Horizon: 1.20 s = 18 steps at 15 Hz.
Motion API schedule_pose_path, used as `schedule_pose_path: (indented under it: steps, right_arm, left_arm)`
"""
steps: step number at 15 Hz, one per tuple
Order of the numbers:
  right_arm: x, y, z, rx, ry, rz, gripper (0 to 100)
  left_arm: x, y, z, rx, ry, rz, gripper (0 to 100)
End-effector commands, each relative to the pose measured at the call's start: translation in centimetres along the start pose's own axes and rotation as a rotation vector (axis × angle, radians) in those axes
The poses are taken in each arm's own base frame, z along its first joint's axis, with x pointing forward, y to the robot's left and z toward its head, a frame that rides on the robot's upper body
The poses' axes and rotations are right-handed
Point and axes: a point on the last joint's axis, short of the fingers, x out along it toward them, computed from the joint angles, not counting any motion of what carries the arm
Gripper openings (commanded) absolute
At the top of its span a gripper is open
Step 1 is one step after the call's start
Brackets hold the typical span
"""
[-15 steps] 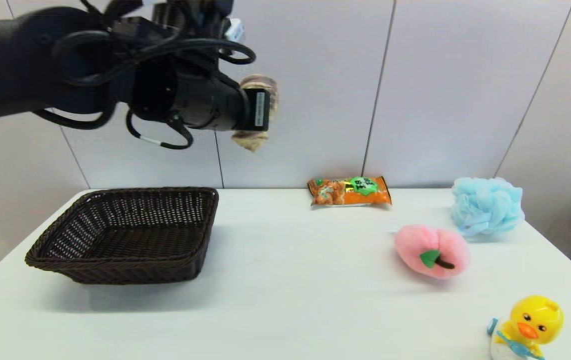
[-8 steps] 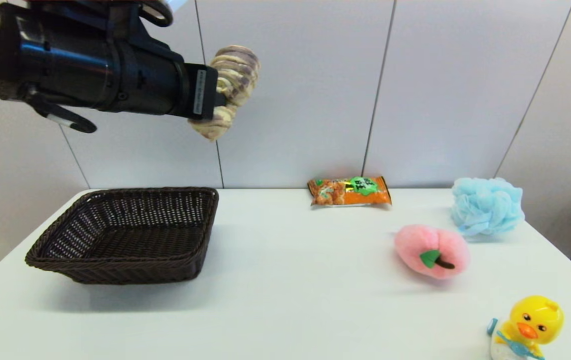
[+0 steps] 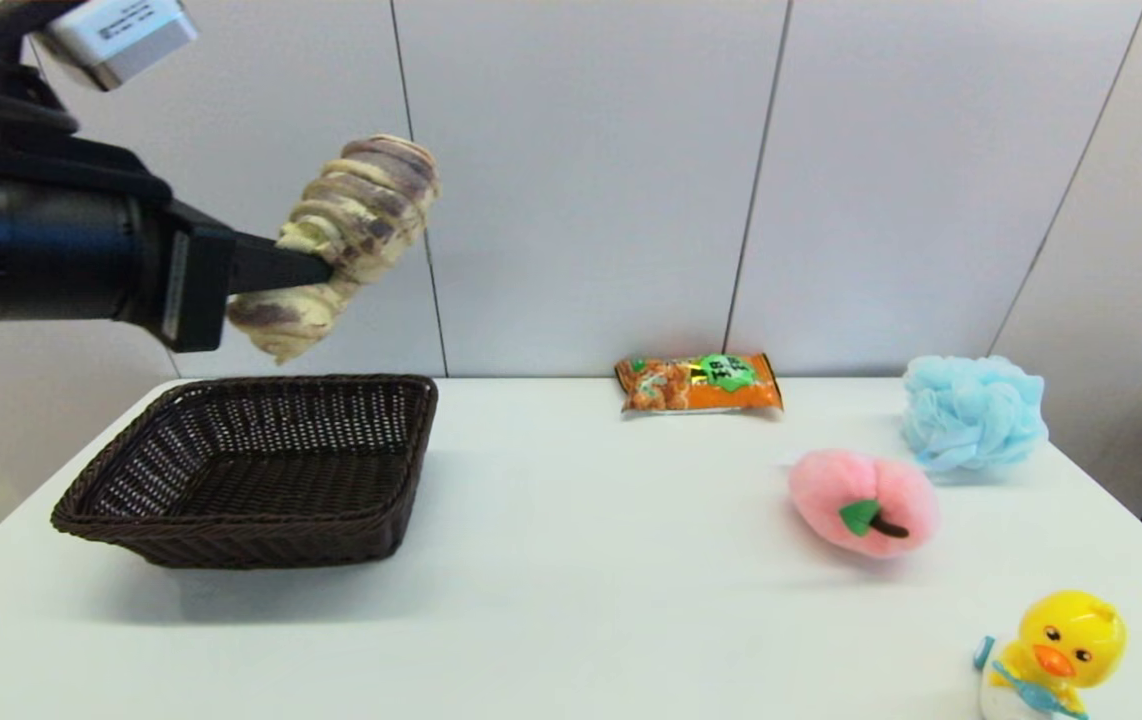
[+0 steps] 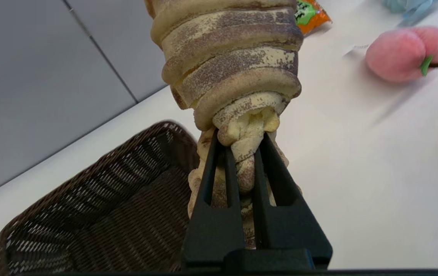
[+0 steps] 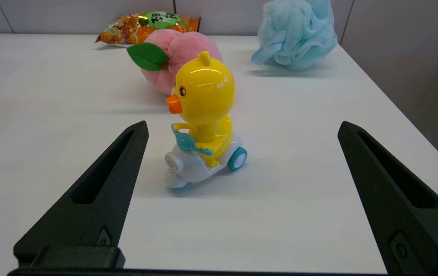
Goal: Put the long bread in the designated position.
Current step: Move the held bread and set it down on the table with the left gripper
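Left gripper (image 3: 316, 268): mine, raised high above the table's left end, jaws pinched hard on the long bread; in my wrist view the loaf is squeezed thin between the fingers (image 4: 211, 180).
Long bread (image 3: 336, 240): in the air, tilted, upper end towards the wall, lower end hanging above the basket's far rim; touching nothing but my fingers.
Long bread, handling: I judge it light and very soft, since it caves in deeply under the pinch. It looks matte and unlikely to slip. Its upper end stays up, without drooping. Best taken across its middle, as I have it.
Long bread, looks: beige-cream, ridged in stacked segments, brown-grey dusted stripes running diagonally; pale yellow where the squeeze opens a fold.
Basket (image 3: 131, 450): dark brown wicker, square, at the table's left end; nothing in it; I take it for the designated position.
Snack packet (image 3: 699, 382): orange, at the table's far edge, middle.
Plush peach (image 3: 863, 502): pink, right half of the table.
Bath pouf (image 3: 973, 410): pale blue, far right corner.
Duck toy (image 3: 1056, 655): yellow, on a scooter, near right corner.
Right gripper (image 5: 238, 191): mine, parked low at the near right corner, jaws spread wide, holding nothing; the duck toy stands beyond them.
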Motion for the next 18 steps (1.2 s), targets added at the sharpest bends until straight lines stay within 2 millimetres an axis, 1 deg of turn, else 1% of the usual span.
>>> schedule_pose_path:
  steps: [1, 3, 4, 6, 7, 9, 12, 16, 18]
  right_arm:
    - [0.0, 0.0, 0.0, 0.0, 0.0, 0.001, 100]
    - [0.0, 0.0, 0.0, 0.0, 0.0, 0.001, 100]
    - [0.0, 0.0, 0.0, 0.001, 0.0, 0.001, 100]
    - [0.0, 0.0, 0.0, 0.0, 0.0, 0.001, 100]
    - [0.0, 0.0, 0.0, 0.0, 0.0, 0.001, 100]
    - [0.0, 0.0, 0.0, 0.0, 0.0, 0.001, 100]
    - [0.0, 0.0, 0.0, 0.0, 0.0, 0.001, 100]
    - [0.0, 0.0, 0.0, 0.0, 0.0, 0.001, 100]
    - [0.0, 0.0, 0.0, 0.0, 0.0, 0.001, 100]
  left_arm:
    - [-5.5, 0.9, -2.9, -0.021, -0.026, 0.12, 0]
    - [-7.1, 1.0, -4.5, -0.05, -0.016, 0.184, 0]
    - [-7.9, 0.9, -5.6, -0.069, 0.001, 0.212, 0]
    - [-9.0, 0.7, -7.3, -0.109, 0.035, 0.264, 0]
    - [-9.2, 0.6, -8.0, -0.134, 0.054, 0.287, 0]
    - [-9.2, 0.7, -8.5, -0.192, 0.074, 0.325, 0]
    - [-8.5, 1.0, -8.9, -0.334, 0.099, 0.42, 0]
    - [-7.5, 1.4, -10.0, -0.533, 0.129, 0.525, 0]
    - [-7.0, 1.7, -10.3, -0.63, 0.143, 0.61, 0]
